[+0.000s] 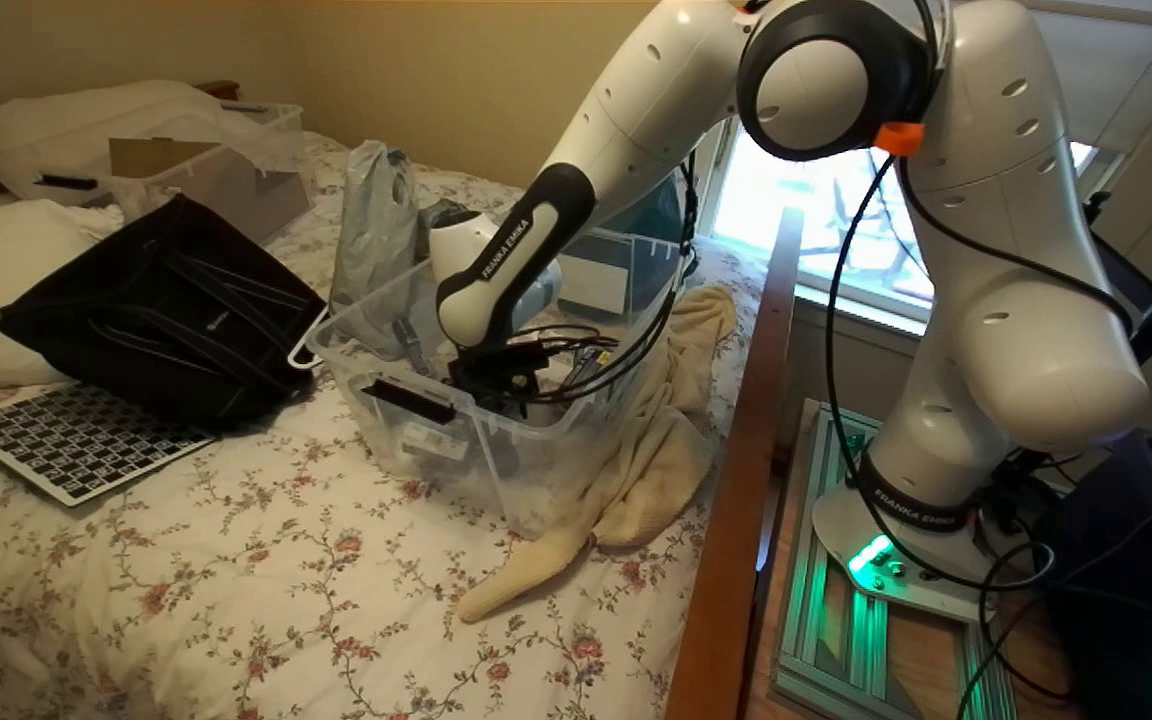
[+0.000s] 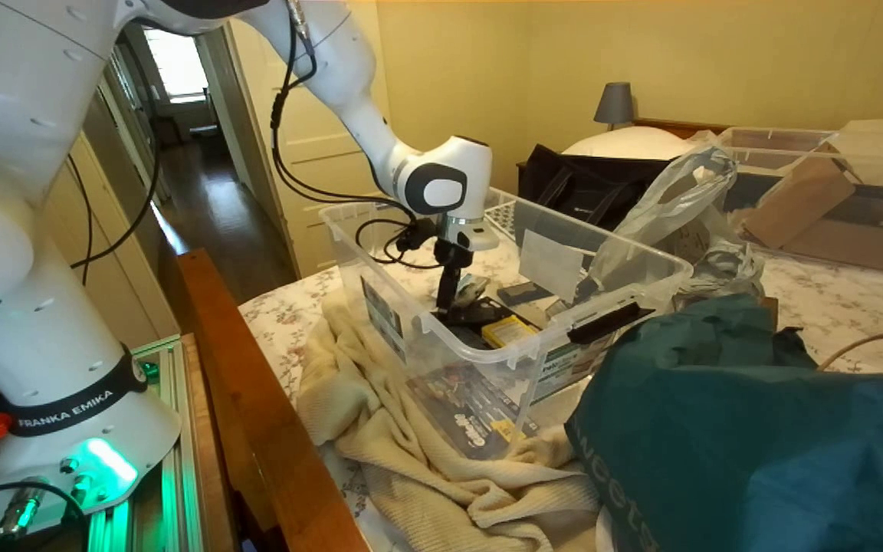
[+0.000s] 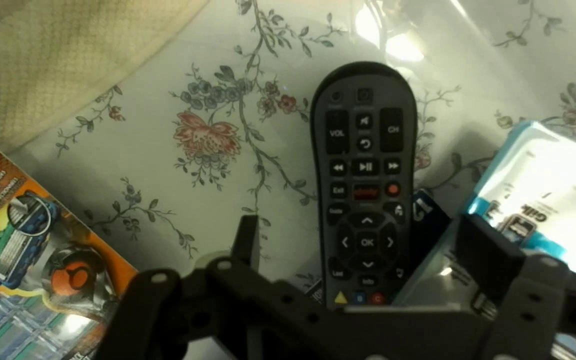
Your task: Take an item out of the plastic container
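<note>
The clear plastic container (image 1: 546, 470) stands on the bed and also shows in an exterior view (image 2: 487, 355). My gripper (image 2: 449, 295) reaches down inside it. In the wrist view the gripper (image 3: 368, 242) is open, with its fingers apart on either side of a dark remote control (image 3: 365, 165). The remote's lower end is hidden behind the gripper body. An orange razor pack (image 3: 68, 270) lies to the left and a white-and-blue pack (image 3: 563, 200) to the right, by the right finger. A dark box (image 3: 428, 215) lies partly under the remote. A yellow pack (image 2: 508, 331) shows in the container.
A beige blanket (image 1: 656, 440) lies along the container's side. A grey plastic bag (image 1: 371, 240), a black bag (image 1: 186, 310) and a checkered board (image 1: 66, 440) lie nearby. A teal bag (image 2: 748, 429) stands close by. The wooden bed rail (image 1: 736, 500) runs between bed and robot base.
</note>
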